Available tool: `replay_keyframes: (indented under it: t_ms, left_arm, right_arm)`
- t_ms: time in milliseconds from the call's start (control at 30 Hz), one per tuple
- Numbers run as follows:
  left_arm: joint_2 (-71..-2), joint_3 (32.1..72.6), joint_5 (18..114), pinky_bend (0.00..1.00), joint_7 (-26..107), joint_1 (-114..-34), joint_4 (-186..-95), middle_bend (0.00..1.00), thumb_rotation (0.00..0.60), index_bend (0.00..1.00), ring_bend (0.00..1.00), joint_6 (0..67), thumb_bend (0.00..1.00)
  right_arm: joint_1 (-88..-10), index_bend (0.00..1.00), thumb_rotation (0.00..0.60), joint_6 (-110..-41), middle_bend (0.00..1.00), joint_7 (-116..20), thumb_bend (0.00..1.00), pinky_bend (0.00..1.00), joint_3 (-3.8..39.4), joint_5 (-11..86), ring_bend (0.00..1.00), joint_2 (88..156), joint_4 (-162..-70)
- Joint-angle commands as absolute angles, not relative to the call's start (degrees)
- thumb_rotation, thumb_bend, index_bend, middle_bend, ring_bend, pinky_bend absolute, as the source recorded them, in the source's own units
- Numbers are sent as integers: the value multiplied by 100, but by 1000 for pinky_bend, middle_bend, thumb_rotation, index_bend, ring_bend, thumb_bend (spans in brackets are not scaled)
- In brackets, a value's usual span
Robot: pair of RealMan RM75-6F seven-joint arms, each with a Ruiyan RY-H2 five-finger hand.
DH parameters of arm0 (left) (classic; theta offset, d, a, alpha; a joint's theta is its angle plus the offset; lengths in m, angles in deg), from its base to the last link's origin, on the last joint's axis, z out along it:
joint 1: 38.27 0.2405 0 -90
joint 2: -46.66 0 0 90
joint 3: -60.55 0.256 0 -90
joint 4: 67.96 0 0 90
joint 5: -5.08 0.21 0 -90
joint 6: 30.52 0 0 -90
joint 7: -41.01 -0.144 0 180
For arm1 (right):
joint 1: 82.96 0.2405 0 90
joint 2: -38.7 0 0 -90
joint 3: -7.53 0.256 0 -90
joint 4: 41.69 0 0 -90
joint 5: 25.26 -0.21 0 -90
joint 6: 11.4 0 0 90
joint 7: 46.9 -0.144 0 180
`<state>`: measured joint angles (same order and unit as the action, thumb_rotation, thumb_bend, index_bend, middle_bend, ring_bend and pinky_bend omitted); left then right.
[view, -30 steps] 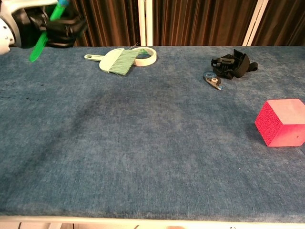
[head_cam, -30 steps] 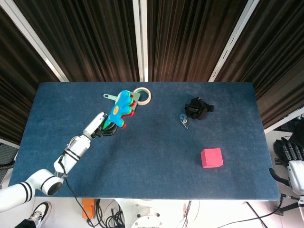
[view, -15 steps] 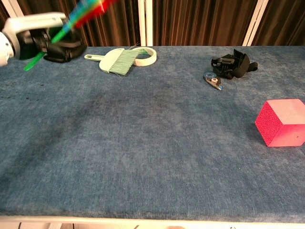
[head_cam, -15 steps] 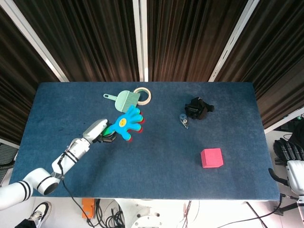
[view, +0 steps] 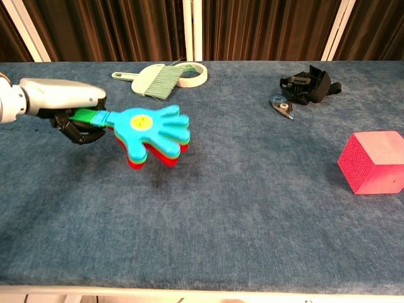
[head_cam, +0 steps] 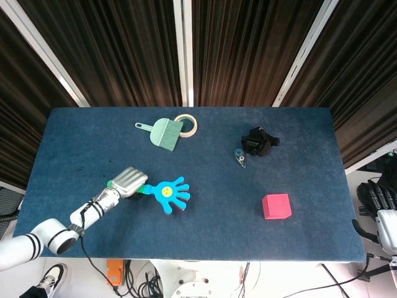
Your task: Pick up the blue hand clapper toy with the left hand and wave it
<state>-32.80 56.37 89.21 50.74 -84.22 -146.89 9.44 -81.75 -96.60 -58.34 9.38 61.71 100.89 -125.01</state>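
Low over the near-left part of the blue surface (head_cam: 205, 248), the left hand (view: 66, 107) grips the green handle of the clapper toy (view: 151, 135), whose blue palm lies flat with fingers pointing right. Behind it, near the far edge, a green brush (view: 154, 80) touches a tape roll (view: 194, 74). Further right lie a black strap bundle (view: 308, 84) and a small blue tool (view: 281, 106) just beside it. A pink cube (view: 372, 161) sits well apart at right. Off the surface's right edge, the right hand (head_cam: 377, 197) hangs; whether it is clenched I cannot tell.
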Motion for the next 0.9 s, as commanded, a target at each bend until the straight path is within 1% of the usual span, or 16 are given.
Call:
replay_keyframes:
  t_ms: [33, 100, 200, 267, 333, 433, 533, 667, 700, 800, 900]
  left_arm:
    - [-3044, 4752, 8193, 1000, 8227, -8108, -15645, 1000, 600, 1000, 1000, 1411, 695]
    - [-2912, 4232, 8086, 1000, 10074, -7910, -15997, 1000, 600, 1000, 1000, 1667, 695]
    - [-2773, 3746, 8125, 1000, 11821, -7697, -16116, 1000, 600, 1000, 1000, 2013, 694]
    - [-2657, 3643, 8277, 1000, 12433, -7638, -16119, 1000, 600, 1000, 1000, 2088, 694]
    - [-2561, 3747, 8618, 1000, 12444, -7656, -15948, 1000, 600, 1000, 1000, 2137, 694]
    - [-2590, 4054, 9054, 1000, 11737, -7749, -15700, 1000, 600, 1000, 1000, 2194, 695]
    - [-2761, 4526, 9626, 1000, 10152, -7918, -15311, 1000, 600, 1000, 1000, 2169, 695]
    - [-2973, 5084, 10117, 1000, 8500, -8117, -15008, 1000, 600, 1000, 1000, 1894, 695]
    - [-3060, 5244, 10296, 1000, 7836, -8172, -14833, 1000, 600, 1000, 1000, 1823, 695]
    - [-3289, 5584, 10641, 1000, 6172, -8260, -14454, 1000, 600, 1000, 1000, 1607, 695]
    - [-3424, 5796, 10625, 1000, 5071, -8317, -14384, 1000, 600, 1000, 1000, 1214, 695]
  right_arm:
    - [-8176, 0, 600, -9651, 0, -5837, 223, 0, 938, 6163, 0, 10087, -12498]
    - [-8168, 0, 600, -9635, 0, -5834, 223, 0, 939, 6159, 0, 10091, -12500]
    - [-8152, 0, 600, -9621, 0, -5821, 223, 0, 939, 6172, 0, 10097, -12514]
    - [-8144, 0, 600, -9611, 0, -5808, 224, 0, 939, 6176, 0, 10103, -12520]
    - [-8134, 0, 600, -9591, 0, -5796, 224, 0, 939, 6173, 0, 10108, -12524]
    - [-8123, 0, 600, -9577, 0, -5776, 223, 0, 935, 6178, 0, 10115, -12527]
    - [-8116, 0, 600, -9570, 0, -5754, 224, 0, 928, 6192, 0, 10109, -12550]
    - [-8117, 0, 600, -9558, 0, -5798, 227, 0, 913, 6202, 0, 10079, -12572]
    - [-8117, 0, 600, -9547, 0, -5799, 228, 0, 913, 6188, 0, 10077, -12567]
    - [-8120, 0, 600, -9532, 0, -5817, 228, 0, 910, 6170, 0, 10079, -12553]
    - [-8119, 0, 600, -9508, 0, -5874, 230, 0, 900, 6165, 0, 10075, -12533]
